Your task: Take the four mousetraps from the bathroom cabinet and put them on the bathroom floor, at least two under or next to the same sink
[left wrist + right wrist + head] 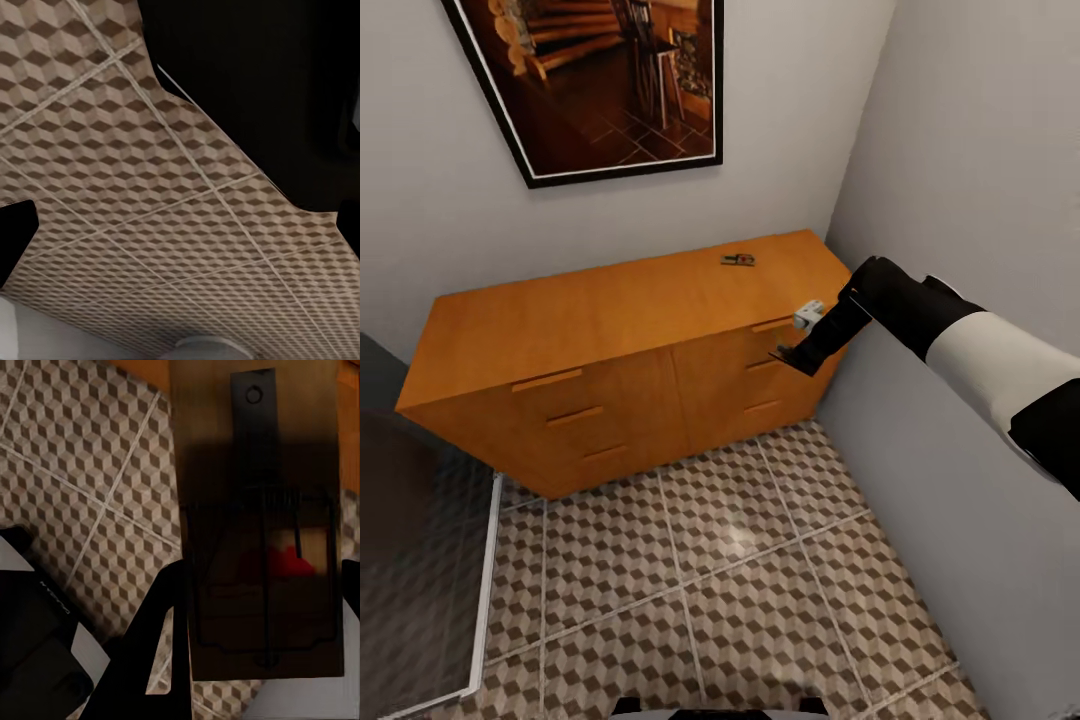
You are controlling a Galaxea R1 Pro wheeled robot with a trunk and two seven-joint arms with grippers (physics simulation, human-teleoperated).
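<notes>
The orange-brown cabinet [610, 320] stands against the back wall, and one mousetrap [738, 260] lies on its top near the right end. My right gripper [800, 352] hangs at the cabinet's right front corner, over the cube-patterned floor [740, 560]. In the right wrist view, the right gripper [262, 585] is shut on a second mousetrap [259, 547], a wooden plate with dark wire and a red mark, with a dark finger [154, 637] at its side. In the left wrist view, my left gripper [180, 225] looks down at floor tiles [135, 187], open with nothing between its fingers.
A grey side wall [960, 160] runs close along my right arm. A framed picture [610, 80] hangs above the cabinet. A dark panel with a white edge [485, 580] stands at the left. Open tiled floor lies in front of the cabinet.
</notes>
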